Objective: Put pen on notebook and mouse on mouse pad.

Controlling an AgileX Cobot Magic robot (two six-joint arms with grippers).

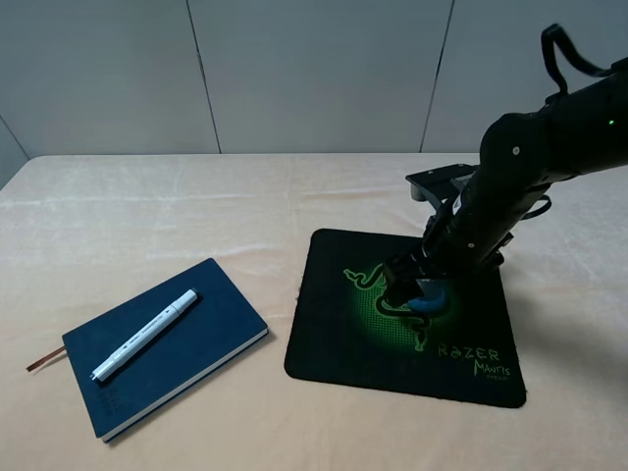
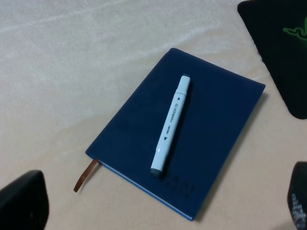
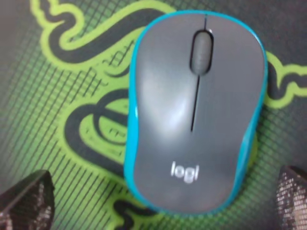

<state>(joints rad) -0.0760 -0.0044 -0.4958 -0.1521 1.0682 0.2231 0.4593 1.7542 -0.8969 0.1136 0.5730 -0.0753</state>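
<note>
The white pen [image 1: 145, 335] [image 2: 171, 124] lies lengthwise on the navy notebook [image 1: 196, 334] [image 2: 216, 124] at the table's front left. The mouse [image 3: 196, 110] [image 1: 430, 300], grey with teal sides, rests flat on the black mouse pad [image 1: 334, 343] [image 3: 57, 115] over its green emblem. My right gripper [image 1: 416, 287] [image 3: 158, 199] hangs low over the mouse and is open, with one fingertip on each side and a gap to the mouse. My left gripper [image 2: 160, 201] is open, held back from the notebook, nothing between its fingers [image 2: 21, 203]. The left arm does not show in the exterior high view.
A beige cloth [image 1: 147, 216] covers the table. The notebook's brown ribbon [image 1: 41, 361] sticks out toward the left edge. The right arm [image 1: 530, 157] reaches in from the back right over the pad's far corner.
</note>
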